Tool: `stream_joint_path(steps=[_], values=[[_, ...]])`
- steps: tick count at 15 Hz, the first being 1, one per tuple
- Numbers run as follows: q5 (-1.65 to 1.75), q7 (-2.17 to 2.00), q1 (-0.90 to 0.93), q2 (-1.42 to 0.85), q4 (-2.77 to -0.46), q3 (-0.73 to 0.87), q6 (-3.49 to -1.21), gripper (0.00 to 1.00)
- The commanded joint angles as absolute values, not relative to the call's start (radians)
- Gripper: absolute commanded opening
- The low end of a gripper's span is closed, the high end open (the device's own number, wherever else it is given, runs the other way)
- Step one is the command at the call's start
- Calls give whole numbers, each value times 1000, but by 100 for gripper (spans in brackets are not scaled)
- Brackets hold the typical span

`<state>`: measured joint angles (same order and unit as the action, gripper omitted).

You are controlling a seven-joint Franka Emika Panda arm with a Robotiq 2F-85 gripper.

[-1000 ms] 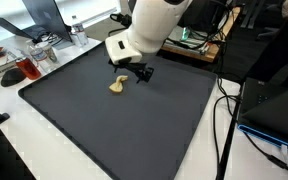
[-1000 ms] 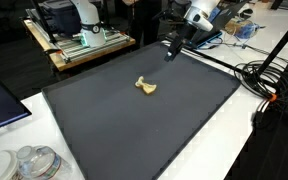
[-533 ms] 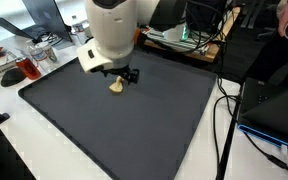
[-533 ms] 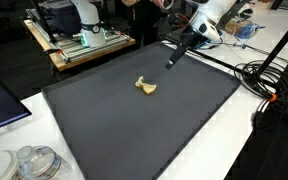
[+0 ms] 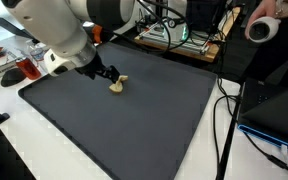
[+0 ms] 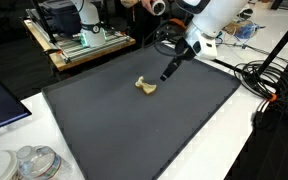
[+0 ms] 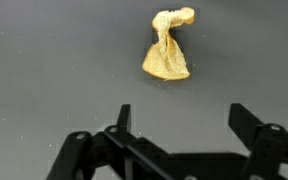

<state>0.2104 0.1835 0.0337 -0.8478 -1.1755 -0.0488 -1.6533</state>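
Light: scene is lit evenly from overhead | Shadows: soft ones are cast on the mat point(image 5: 144, 120) | Focus: fine detail is softened in both exterior views

Gripper point(image 7: 179, 111) runs off the wrist view's bottom edge, its body cut away; just ahead sits the tan scrap point(image 7: 166, 63), material impossible to tell.

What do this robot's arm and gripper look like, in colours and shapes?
The arm is glossy white, built of fat rounded segments. The gripper is black: in the wrist view, two angular fingers sit on thin bar linkages. No markings are legible in any view.
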Motion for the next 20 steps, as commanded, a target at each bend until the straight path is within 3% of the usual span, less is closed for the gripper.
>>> stream_joint_path(steps=[1,12,20], values=[[119,292,-32,-923,-1048,-64,-1598,100],[-55,560,-236,-920,-1142,-92,-1746,100],[-197,739,-361,-794,-1462,-110,-1983,100]])
